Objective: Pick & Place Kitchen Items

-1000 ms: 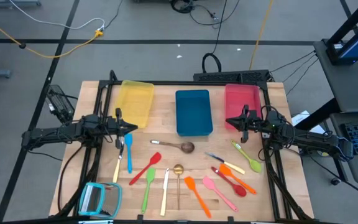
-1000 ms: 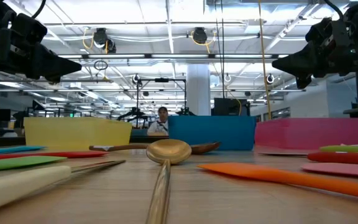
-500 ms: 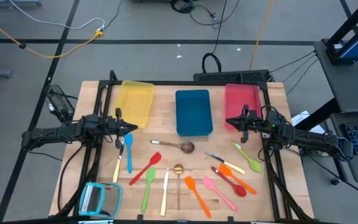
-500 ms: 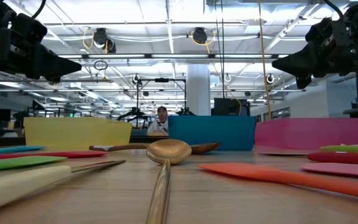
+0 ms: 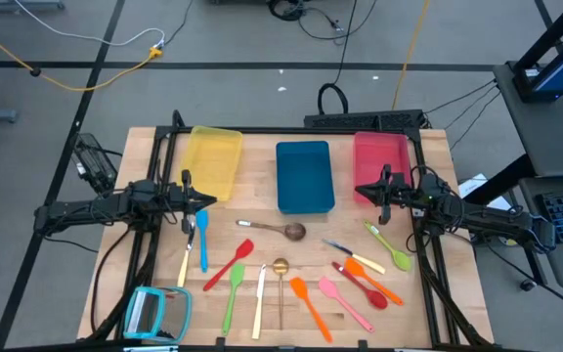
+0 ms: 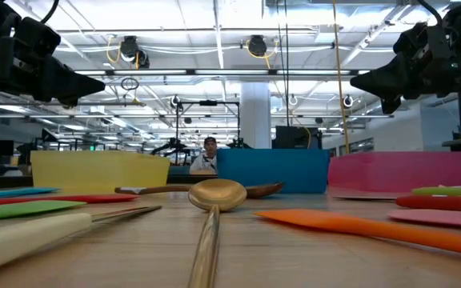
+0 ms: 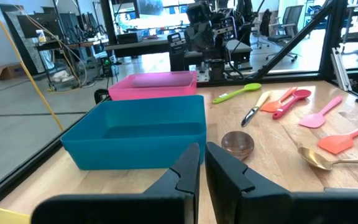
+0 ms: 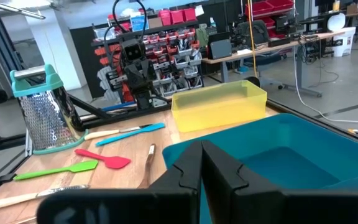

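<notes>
Several slim utensils lie flat on the wooden table in front of the trays: a dark wooden spoon (image 5: 280, 230), a gold spoon (image 5: 280, 267), a red spatula (image 5: 231, 262), a green spatula (image 5: 233, 288), a blue utensil (image 5: 203, 242), an orange spatula (image 5: 308, 301), a pink spatula (image 5: 342, 299), a red spoon (image 5: 365, 287) and a green spoon (image 5: 389, 248). My left gripper (image 5: 199, 200) hovers shut above the table's left side, near the yellow tray. My right gripper (image 5: 364, 192) hovers shut on the right, over the pink tray's near end. Neither one holds a utensil.
Three trays stand along the far edge: yellow (image 5: 214, 161), blue (image 5: 304, 177) and pink (image 5: 380, 161). A teal-framed grater (image 5: 155, 313) lies at the near left corner. A black frame borders the table. A person (image 6: 208, 154) shows far off in the room behind.
</notes>
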You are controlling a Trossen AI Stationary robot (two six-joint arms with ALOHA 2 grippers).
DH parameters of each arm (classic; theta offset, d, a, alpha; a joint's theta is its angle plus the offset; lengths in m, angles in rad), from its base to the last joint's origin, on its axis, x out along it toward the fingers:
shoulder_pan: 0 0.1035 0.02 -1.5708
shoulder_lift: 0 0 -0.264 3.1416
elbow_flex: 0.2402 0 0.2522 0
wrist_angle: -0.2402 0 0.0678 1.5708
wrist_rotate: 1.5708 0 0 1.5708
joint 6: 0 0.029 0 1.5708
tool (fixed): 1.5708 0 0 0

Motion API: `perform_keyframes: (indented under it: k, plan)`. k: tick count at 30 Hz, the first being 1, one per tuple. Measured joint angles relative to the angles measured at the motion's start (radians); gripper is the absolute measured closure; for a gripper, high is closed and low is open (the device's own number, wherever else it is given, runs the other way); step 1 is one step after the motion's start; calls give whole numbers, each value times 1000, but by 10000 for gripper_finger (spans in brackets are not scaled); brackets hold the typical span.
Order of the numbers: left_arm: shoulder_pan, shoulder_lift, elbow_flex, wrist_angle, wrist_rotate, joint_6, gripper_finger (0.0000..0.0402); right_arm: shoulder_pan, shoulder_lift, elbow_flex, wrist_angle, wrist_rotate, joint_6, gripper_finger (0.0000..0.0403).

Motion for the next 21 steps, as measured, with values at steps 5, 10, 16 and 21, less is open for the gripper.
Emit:
perform_keyframes:
  k: [5, 10, 16, 21]
  plan:
    - [0, 0, 0, 0, 0, 0, 371, 0, 0, 0, 40, 0, -7, 401]
    - [0, 0, 0, 4, -4, 2, 371, 0, 0, 0, 124, 47, -116, 401]
    - [0, 0, 0, 43, -86, -48, 371, 0, 6, 0, 247, 161, -229, 401]
    - [0, 0, 0, 42, -96, -115, 371, 0, 46, 0, 274, 145, -177, 387]
